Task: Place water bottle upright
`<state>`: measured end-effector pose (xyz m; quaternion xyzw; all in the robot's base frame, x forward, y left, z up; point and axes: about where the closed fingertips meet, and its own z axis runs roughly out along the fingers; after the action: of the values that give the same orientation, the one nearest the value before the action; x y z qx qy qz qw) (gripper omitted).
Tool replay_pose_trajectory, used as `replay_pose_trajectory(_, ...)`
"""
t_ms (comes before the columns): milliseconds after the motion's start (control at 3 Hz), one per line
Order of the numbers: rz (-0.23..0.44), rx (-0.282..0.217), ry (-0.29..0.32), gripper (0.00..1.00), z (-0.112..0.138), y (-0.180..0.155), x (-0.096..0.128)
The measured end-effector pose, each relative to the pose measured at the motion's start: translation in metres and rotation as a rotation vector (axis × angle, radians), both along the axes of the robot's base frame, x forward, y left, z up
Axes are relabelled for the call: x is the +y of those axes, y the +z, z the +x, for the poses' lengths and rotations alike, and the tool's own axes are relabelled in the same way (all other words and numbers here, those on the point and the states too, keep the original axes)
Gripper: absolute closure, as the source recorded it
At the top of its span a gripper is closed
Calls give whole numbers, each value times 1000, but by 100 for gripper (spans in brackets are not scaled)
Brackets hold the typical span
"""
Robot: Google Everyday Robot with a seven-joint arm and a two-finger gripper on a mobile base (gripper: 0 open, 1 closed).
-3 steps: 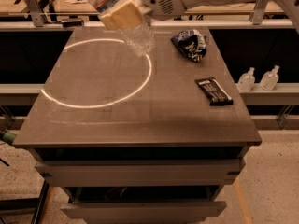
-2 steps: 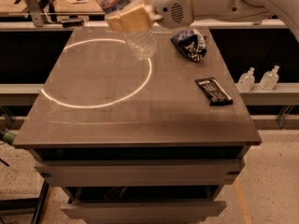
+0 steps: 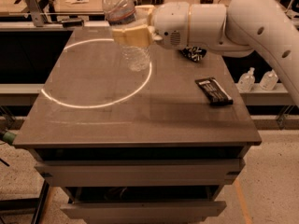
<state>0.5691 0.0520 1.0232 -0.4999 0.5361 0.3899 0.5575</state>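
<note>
1. Camera view: a thin white ring [image 3: 93, 107] is marked on the left and middle of the grey-brown tabletop [image 3: 140, 125]. The tabletop sits over a cabinet with pale drawers [image 3: 140, 174] on its near face.
2. At the far right edge of that ring is the clear, crinkled plastic water bottle [image 3: 136, 55] with a ribbed body. It is close to upright, leaning a little so that its top tips toward the far left. Its base sits at the ring line, low over the tabletop; whether it touches the surface cannot be told.
3. The gripper [image 3: 128, 24] comes in from the right at the far side of the tabletop. Its tan fingers [image 3: 133, 35] are closed around the middle of the water bottle, well below the neck.
4. Behind the gripper, the white robot arm [image 3: 252, 17] stretches to the right and out of view.
5. A dark crumpled snack bag [image 3: 194, 54] lies on the tabletop under the arm, partly hidden by it.
6. Nearer and further right, a flat black wrapped bar [image 3: 214, 91] lies at an angle close to the right edge.
7. Beyond the right edge, on a lower ledge, two small clear pump bottles [image 3: 246, 80] with white tops stand side by side.
</note>
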Motion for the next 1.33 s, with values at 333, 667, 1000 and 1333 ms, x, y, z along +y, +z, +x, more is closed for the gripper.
replay_pose_trajectory(333, 91, -13, -8, 100, 18, -14, 5)
replay_pose_trajectory(667, 108, -4, -44, 100, 36, -50, 23)
replay_pose_trajectory(1000, 108, -4, -44, 100, 36, -50, 23)
replay_pose_trajectory(1333, 146, -3, -87, 100, 34, -54, 22)
